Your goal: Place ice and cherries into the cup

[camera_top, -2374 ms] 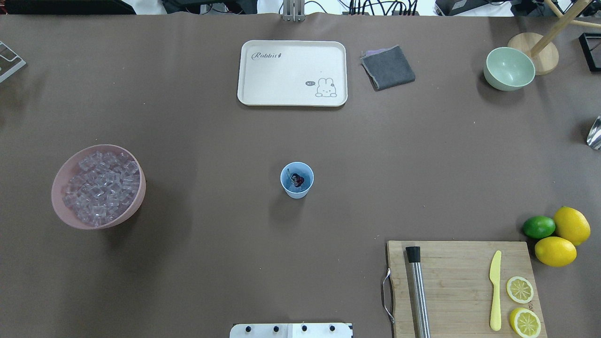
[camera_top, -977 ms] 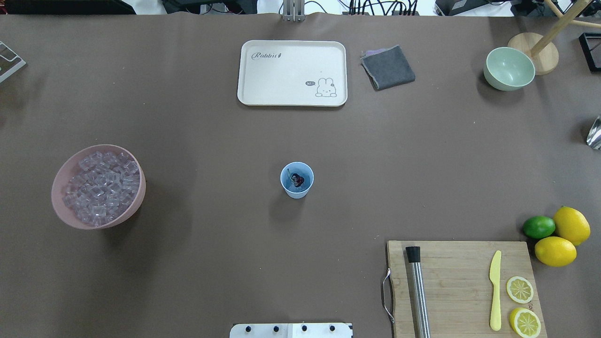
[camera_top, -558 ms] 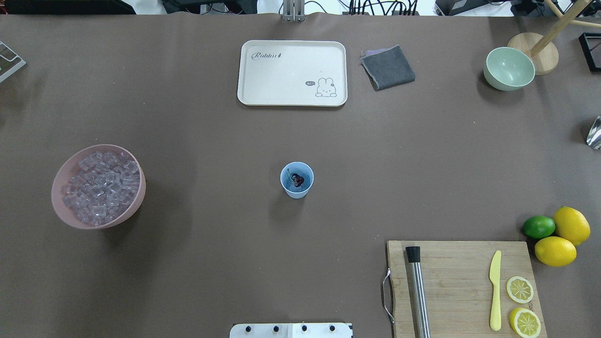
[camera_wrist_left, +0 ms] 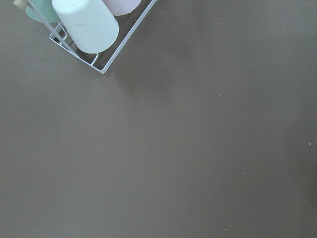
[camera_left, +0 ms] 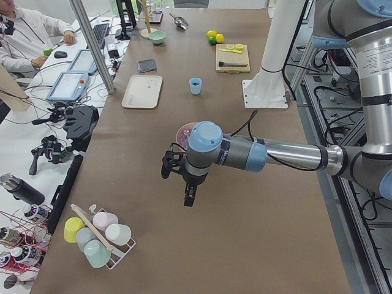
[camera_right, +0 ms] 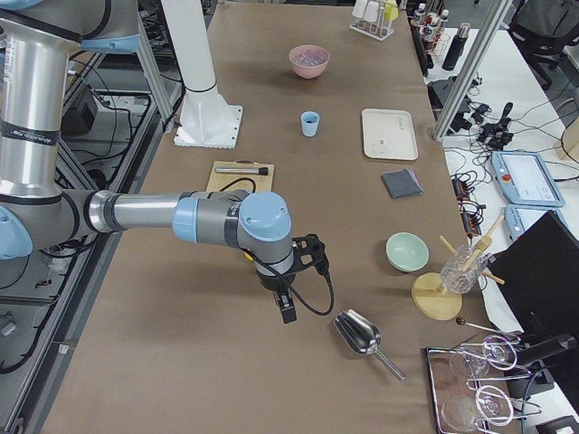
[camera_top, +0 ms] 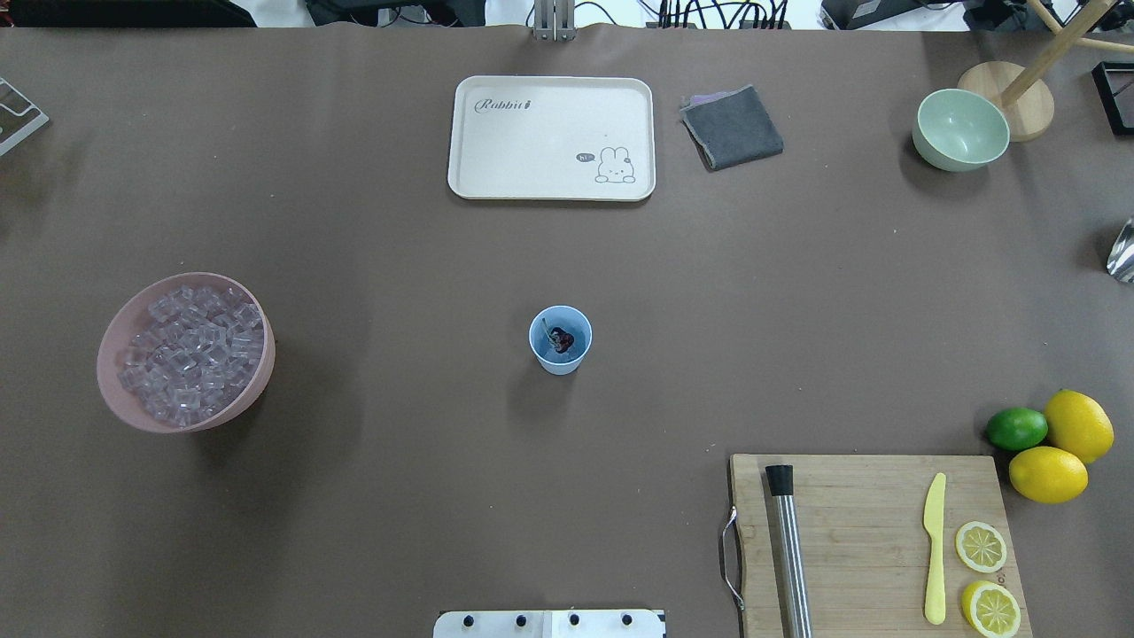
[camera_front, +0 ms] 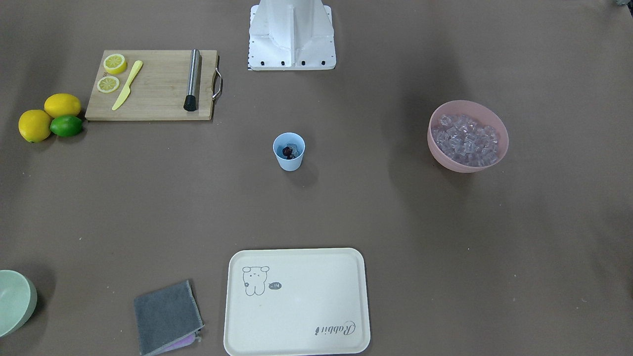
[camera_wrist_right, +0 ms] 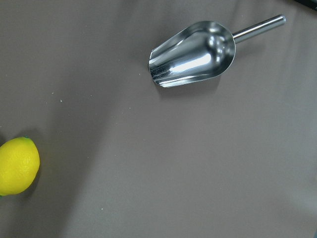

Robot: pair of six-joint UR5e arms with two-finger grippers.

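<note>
Looking down on the bench [camera_top: 399,266], we find the cup [camera_top: 560,340] upright and alone at the middle, with the cherries [camera_top: 560,338] already lying inside it. From the front view a pale glint sits beside them that may be a cube, though it's too small to be sure. The ice [camera_top: 190,354] is heaped in the pink bowl [camera_front: 460,165], well apart from the cup on the robot's left.

Both arms hang far out at the bench ends. The left claw [camera_left: 184,184] shows only in the side view, above bare bench near a wire rack of pale cups [camera_wrist_left: 86,25], so I cannot tell how wide it stands, though it holds nothing. Nor can I tell how wide the right claw [camera_right: 286,307] stands or whether it holds anything, as it hovers near the steel scoop [camera_wrist_right: 193,54].

The dangers, as I judge them:
- **Tipping:** the cup looks light and narrow, so a nudge on the rim from a claw coming in could knock it over and spill the cherries.
- **Slipping:** the glassy cubes look slick, so one pinched badly may squirt out or bounce off the rim.
- **Spilling:** the scoop's mouth seems wide against that small opening, and a quick pour could scatter ice across the bench.

For writing, the cream tray [camera_top: 532,151] carries "Rabbit" in script. Beside its bunny drawing is a tiny speech bubble that seems to read "hi".
</note>
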